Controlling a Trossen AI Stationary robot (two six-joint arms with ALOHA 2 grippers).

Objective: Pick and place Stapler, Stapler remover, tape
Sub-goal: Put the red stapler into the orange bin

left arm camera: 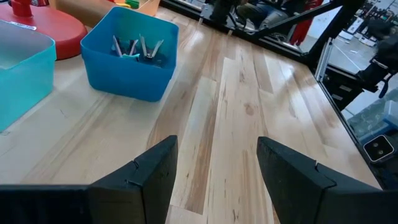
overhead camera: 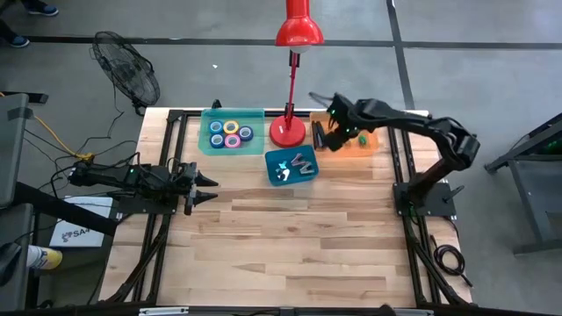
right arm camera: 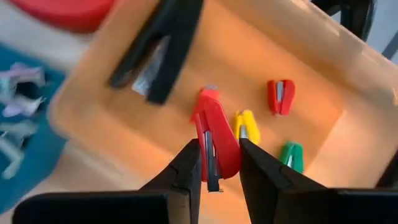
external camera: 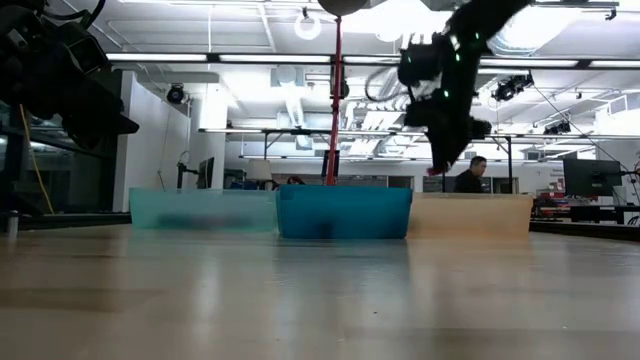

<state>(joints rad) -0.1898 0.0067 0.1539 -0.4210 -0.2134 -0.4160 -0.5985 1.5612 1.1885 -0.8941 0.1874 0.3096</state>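
Overhead, I'm holding the right gripper [overhead camera: 327,133] above the orange plastic bin [overhead camera: 369,143] at the tabletop's far edge. Right wrist: its fingers are pinching a small red plastic stapler [right arm camera: 214,140], light, rigid, probably slick; mid-body hold suits. Left gripper [left arm camera: 214,168] is idling, parted, empty.

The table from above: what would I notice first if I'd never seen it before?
Probably the bright red lamp standing at the back of the table, between three bins. Next, the right gripper holding a little red stapler above the orange bin, where a black, red, yellow and green one lie. The left gripper waits open at the left.
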